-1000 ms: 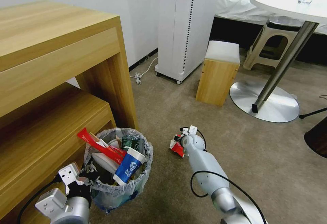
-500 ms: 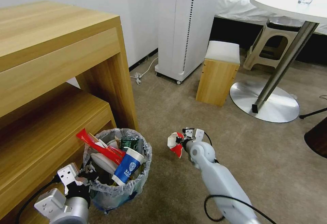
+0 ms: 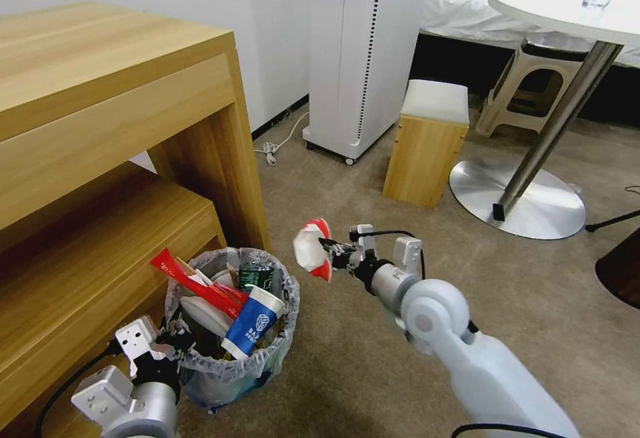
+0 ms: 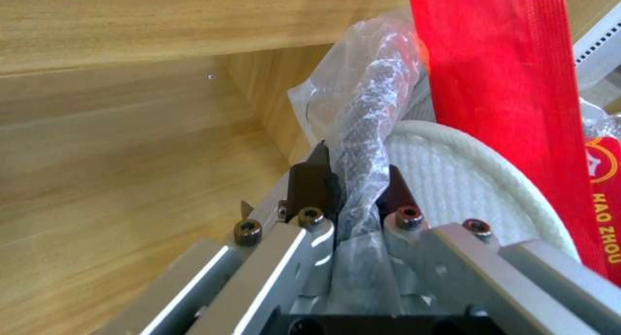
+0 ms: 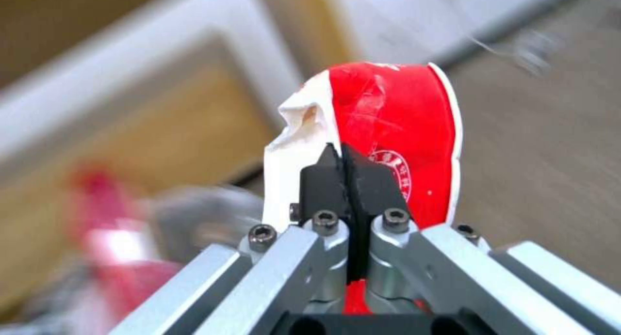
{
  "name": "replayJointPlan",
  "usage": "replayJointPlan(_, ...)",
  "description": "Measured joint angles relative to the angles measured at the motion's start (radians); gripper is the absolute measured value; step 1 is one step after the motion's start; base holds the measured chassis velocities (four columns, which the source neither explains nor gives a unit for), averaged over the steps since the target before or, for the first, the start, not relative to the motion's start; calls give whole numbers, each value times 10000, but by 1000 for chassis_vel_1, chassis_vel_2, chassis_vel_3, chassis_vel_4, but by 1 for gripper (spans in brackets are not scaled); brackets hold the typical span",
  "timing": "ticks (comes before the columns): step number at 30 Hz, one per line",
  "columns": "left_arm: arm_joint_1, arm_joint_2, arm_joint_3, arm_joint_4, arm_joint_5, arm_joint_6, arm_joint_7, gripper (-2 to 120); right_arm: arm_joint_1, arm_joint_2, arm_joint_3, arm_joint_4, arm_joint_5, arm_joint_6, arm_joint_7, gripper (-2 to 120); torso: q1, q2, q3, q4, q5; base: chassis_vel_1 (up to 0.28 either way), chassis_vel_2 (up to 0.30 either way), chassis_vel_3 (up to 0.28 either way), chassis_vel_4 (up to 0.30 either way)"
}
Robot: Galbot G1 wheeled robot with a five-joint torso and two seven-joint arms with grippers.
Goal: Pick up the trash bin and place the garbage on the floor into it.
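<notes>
The trash bin [image 3: 277,351], pale with a crinkly bag liner, stands on the tan floor [image 3: 347,371] beside the wooden desk. It holds a blue paper cup [image 3: 250,325], a red wrapper [image 3: 193,281], a green-labelled bottle [image 3: 257,277] and a white slipper [image 3: 199,315]. My left gripper [image 3: 170,341] is shut on the bin's bag-covered rim [image 4: 372,107], next to the slipper [image 4: 465,180] and red wrapper [image 4: 504,83]. My right gripper [image 3: 330,255] is shut on a crushed red-and-white paper cup [image 3: 312,248], held in the air just right of and above the bin. Its fingertips pinch the cup's [image 5: 388,112] wall.
A wooden desk with a lower shelf [image 3: 100,158] stands close on the left of the bin. Farther off are a white tower appliance [image 3: 363,58] with a cord [image 3: 273,148], a cushioned wooden stool [image 3: 427,151], a round table's metal base [image 3: 520,205] and a plastic stool [image 3: 533,85].
My right gripper has lifted the red-and-white cup off the carpet and carried it up and left toward the bin. The left gripper and bin have barely moved.
</notes>
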State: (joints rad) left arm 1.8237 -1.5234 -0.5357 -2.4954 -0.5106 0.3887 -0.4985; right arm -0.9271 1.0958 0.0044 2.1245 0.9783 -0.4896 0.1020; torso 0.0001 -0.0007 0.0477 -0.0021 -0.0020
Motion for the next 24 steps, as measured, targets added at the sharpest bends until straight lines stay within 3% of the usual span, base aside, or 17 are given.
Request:
replayJointPlan(1,0,0,0,0,0,0,0,3,0,0,0,0,0,0,0,0,0,0,0,0,0,0,0,0,0)
replayJointPlan(4,-16,-27,-13,23,12,-3,5,3,186,45,-278,168,-323,1213,-2062,0,-1,0,0,0,0,0,0,0,0)
replayJointPlan(5,-16,-27,-13,23,12,-3,5,3,186,45,-278,168,-323,1213,-2062,0,-1,0,0,0,0,0,0,0,0)
replayJointPlan(8,-36,-47,-33,49,15,-4,8,3,338,238,-408,-191,-772,2445,-4429,0,0,0,0,0,1,0,0,0,0)
replayJointPlan(9,-36,-47,-33,49,15,-4,8,3,338,238,-408,-191,-772,2445,-4429,0,0,0,0,0,1,0,0,0,0)
replayJointPlan(12,-56,-57,-43,60,16,-6,11,3,366,421,-610,-699,-893,2993,-5775,0,-1,0,0,0,-1,0,0,0,0)
replayJointPlan(16,-104,-78,-26,93,41,-6,13,3,336,663,-862,-1356,-1108,3410,-6884,0,0,0,0,0,-1,0,0,0,0)
replayJointPlan(24,-174,-103,1,151,79,-6,21,3,239,860,-1401,-2022,-1541,3683,-7650,0,0,0,0,0,-1,0,0,0,0)
